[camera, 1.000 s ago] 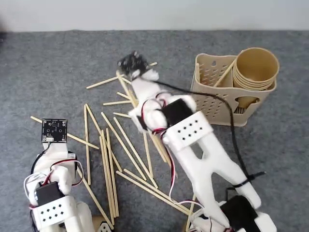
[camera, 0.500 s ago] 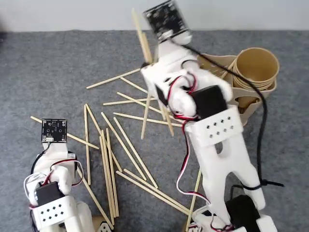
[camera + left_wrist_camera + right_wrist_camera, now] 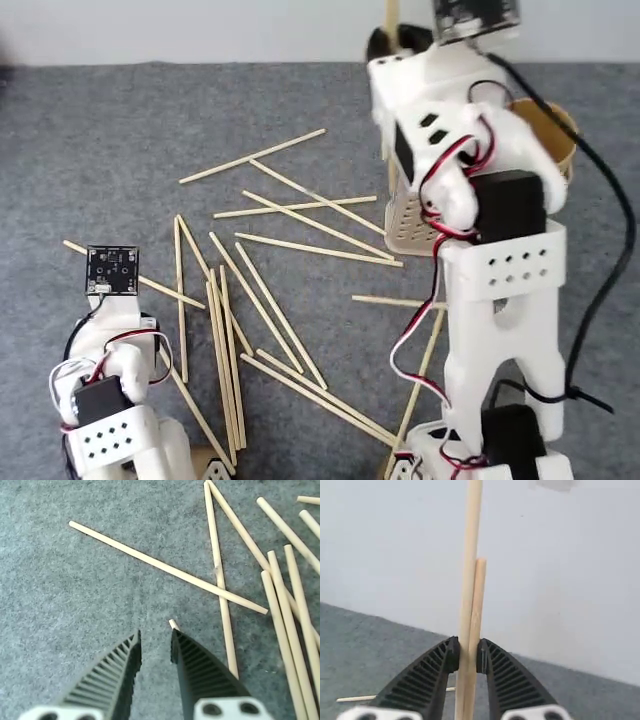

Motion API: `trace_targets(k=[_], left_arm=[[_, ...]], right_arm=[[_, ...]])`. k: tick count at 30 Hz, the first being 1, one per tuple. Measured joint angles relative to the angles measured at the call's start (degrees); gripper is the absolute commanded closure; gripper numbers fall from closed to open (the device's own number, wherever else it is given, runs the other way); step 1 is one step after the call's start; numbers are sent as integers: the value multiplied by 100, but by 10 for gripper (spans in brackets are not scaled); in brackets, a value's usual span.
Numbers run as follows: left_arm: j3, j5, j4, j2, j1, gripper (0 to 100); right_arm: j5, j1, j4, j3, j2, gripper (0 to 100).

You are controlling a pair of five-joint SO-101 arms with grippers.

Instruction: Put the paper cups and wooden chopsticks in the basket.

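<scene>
basket (image 3: 403,226) mostly behind right arm (image 3: 500,275), chopsticks (image 3: 470,580) cropped

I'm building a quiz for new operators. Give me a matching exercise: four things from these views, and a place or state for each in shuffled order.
Things:
1. right pincer
2. left pincer
3. basket
4. loose chopsticks

States:
A. scattered on the carpet
B. open, low over the carpet
C. shut on two chopsticks
D. partly hidden under the right arm

Pairs: 1-C, 2-B, 3-D, 4-A
</scene>
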Motion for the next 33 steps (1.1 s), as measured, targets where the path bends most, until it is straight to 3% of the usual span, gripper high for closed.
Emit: trace_targets(k=[11, 21, 26, 33], left_arm=[[0, 0, 0, 0, 0, 905], [0, 0, 0, 0, 0, 905], [0, 0, 0, 0, 0, 905], [0, 0, 0, 0, 0, 905]], right_arm=[[273, 844, -167, 0, 255, 990], [273, 879, -360, -9, 765, 978], [273, 888, -264, 0, 967, 865], [273, 905, -334, 0, 976, 908]])
